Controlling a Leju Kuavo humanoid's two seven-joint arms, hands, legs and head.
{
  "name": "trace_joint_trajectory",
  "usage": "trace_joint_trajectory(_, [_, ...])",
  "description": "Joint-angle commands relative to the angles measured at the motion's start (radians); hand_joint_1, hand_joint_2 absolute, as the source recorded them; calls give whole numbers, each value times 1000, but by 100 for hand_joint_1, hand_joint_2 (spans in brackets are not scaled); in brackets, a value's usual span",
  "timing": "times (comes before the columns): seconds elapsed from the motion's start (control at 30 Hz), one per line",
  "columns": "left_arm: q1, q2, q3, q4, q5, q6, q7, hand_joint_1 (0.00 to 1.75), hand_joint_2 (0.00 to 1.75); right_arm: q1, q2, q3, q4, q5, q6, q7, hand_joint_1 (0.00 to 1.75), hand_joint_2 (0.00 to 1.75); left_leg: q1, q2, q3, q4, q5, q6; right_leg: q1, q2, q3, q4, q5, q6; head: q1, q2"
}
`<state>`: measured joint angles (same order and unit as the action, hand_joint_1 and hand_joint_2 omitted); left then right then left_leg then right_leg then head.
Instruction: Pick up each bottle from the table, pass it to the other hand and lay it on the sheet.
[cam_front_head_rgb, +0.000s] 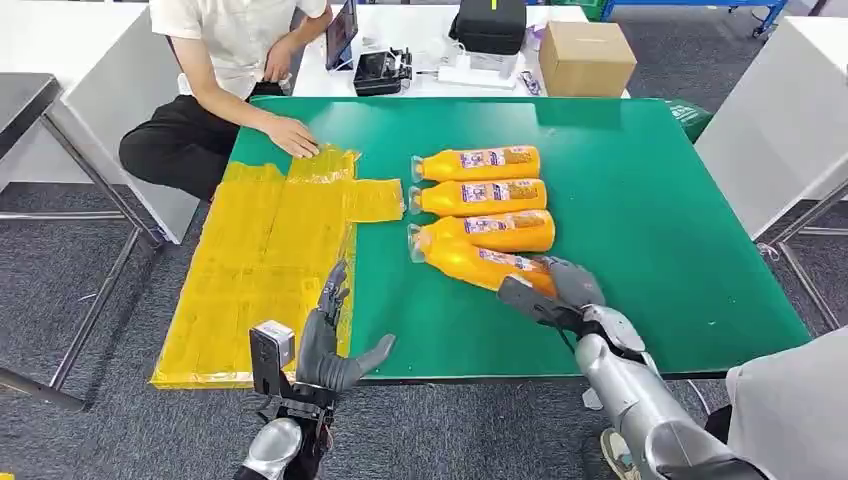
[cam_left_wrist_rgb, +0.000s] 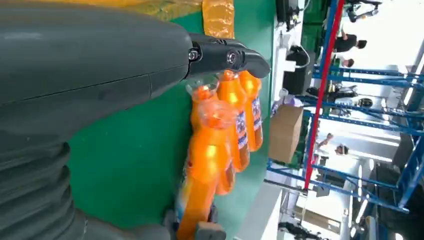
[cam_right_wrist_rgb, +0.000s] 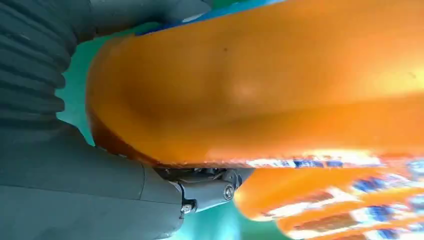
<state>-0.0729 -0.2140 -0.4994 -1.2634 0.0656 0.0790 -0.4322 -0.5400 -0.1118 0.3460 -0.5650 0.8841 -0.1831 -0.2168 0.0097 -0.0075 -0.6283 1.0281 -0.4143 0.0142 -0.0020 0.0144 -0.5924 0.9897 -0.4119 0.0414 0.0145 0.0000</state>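
Several orange bottles lie side by side on the green table (cam_front_head_rgb: 650, 200), caps toward the yellow sheet (cam_front_head_rgb: 260, 260). My right hand (cam_front_head_rgb: 555, 290) grips the nearest bottle (cam_front_head_rgb: 470, 260) at its base, which is lifted tilted off the table. In the right wrist view that bottle (cam_right_wrist_rgb: 260, 85) sits against the palm of my right hand (cam_right_wrist_rgb: 75, 190), with the other bottles beyond it. My left hand (cam_front_head_rgb: 330, 340) is open and upright at the table's front edge, by the sheet's near right corner. Seen from the left wrist, my left hand (cam_left_wrist_rgb: 100, 75) faces the nearest bottle (cam_left_wrist_rgb: 205, 170), caps first.
A person sits at the far left with a hand (cam_front_head_rgb: 292, 135) resting on the sheet's far edge. A cardboard box (cam_front_head_rgb: 585, 55), a black case (cam_front_head_rgb: 490, 25) and small devices stand on a white table behind. The green table's right half is bare.
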Motion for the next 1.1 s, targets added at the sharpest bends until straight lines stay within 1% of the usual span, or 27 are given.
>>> trace_joint_trajectory(0.03, [-10,20,18,27,157,15,49,0,175,187,75,-99,-161,-244,72,-162,175,175,1,-1,2,-2,0,-1,2,-2,3,-3,0,-1,0,0])
trace_joint_trajectory(0.07, [-1,3,56,40,271,3,112,0,175,214,86,-110,-223,-292,58,-202,175,175,1,-1,2,-2,0,-1,1,-2,3,-2,0,-1,0,0])
trace_joint_trajectory(0.13, [28,0,62,27,376,21,170,0,175,280,94,-77,-367,-336,30,-187,175,175,1,0,2,-2,0,-1,1,-2,2,-2,-1,-1,0,0])
trace_joint_trajectory(0.17, [33,8,48,31,391,25,176,0,175,297,99,-64,-409,-353,18,-183,175,175,1,0,1,-2,0,-1,1,-1,2,-2,-1,-1,0,0])
trace_joint_trajectory(0.23, [35,14,33,37,405,29,168,0,175,304,98,-44,-435,-360,10,-163,175,175,0,0,1,-2,-1,-1,1,-1,1,-1,-1,-1,0,0])
trace_joint_trajectory(0.37, [28,22,19,37,411,32,166,0,175,295,91,-39,-420,-377,-1,-176,175,175,0,0,-7,-1,0,-1,0,-1,-6,0,-1,0,0,0])
trace_joint_trajectory(0.43, [7,56,-20,53,426,3,185,0,175,294,105,-13,-433,-385,-10,-193,175,175,0,0,-7,-1,-1,-1,0,-1,-6,0,-2,0,0,0])
trace_joint_trajectory(0.47, [5,60,-26,52,434,-5,183,0,175,293,109,-4,-434,-388,-7,-190,168,175,0,0,-9,-1,0,-1,0,-1,-7,0,-1,-1,0,0])
trace_joint_trajectory(0.5, [1,65,-39,46,442,-24,182,0,175,284,115,18,-422,-391,7,-179,171,175,0,1,-8,-2,-1,-1,0,0,-7,0,-2,-1,0,0])
trace_joint_trajectory(0.53, [-4,70,-56,38,445,-41,184,0,175,266,122,44,-389,-388,20,-174,175,175,0,0,-9,-2,0,-1,0,-1,-7,0,-2,-1,0,0])
trace_joint_trajectory(0.6, [-13,68,-63,41,456,-47,193,0,175,235,144,82,-330,-381,27,-171,175,175,0,0,-12,-1,0,-1,0,1,-10,0,-1,-1,0,0])
trace_joint_trajectory(0.63, [-23,67,-68,48,461,-47,197,0,175,211,159,109,-284,-377,37,-168,175,175,0,2,-10,-1,-1,-1,0,1,-9,0,-1,-1,0,0])
trace_joint_trajectory(0.7, [-39,69,-86,50,456,-60,191,0,175,170,182,156,-205,-377,64,-159,175,175,0,1,-12,-1,0,-1,0,1,-11,0,0,-1,0,0])
trace_joint_trajectory(0.73, [-43,68,-91,48,453,-68,188,0,175,157,190,168,-179,-376,65,-155,175,175,0,2,-10,-2,0,-1,0,2,-10,0,-1,-1,0,0])
trace_joint_trajectory(0.8, [-44,65,-92,47,454,-66,188,0,175,155,195,170,-177,-376,63,-154,175,175,1,1,-13,-1,0,-1,0,1,-12,0,0,0,-1,0])
trace_joint_trajectory(0.9, [-42,67,-92,45,453,-67,188,0,175,152,191,171,-173,-377,62,-155,175,175,0,1,-10,-2,0,-1,0,0,-9,0,-1,-1,0,0])
trace_joint_trajectory(0.97, [-41,68,-92,45,453,-68,188,0,175,152,190,172,-172,-379,62,-156,175,175,1,0,-12,-1,0,-1,0,0,-11,0,-1,0,0,0])
trace_joint_trajectory(1.07, [-41,68,-92,45,453,-68,188,0,175,152,190,172,-172,-379,62,-156,175,175,0,1,-9,-2,-1,-1,0,0,-8,0,-2,0,0,0])
trace_joint_trajectory(1.1, [-41,68,-92,45,453,-68,188,0,175,152,190,172,-172,-379,62,-156,175,175,0,-1,-13,-1,0,-1,0,-1,-11,0,-1,0,0,0])
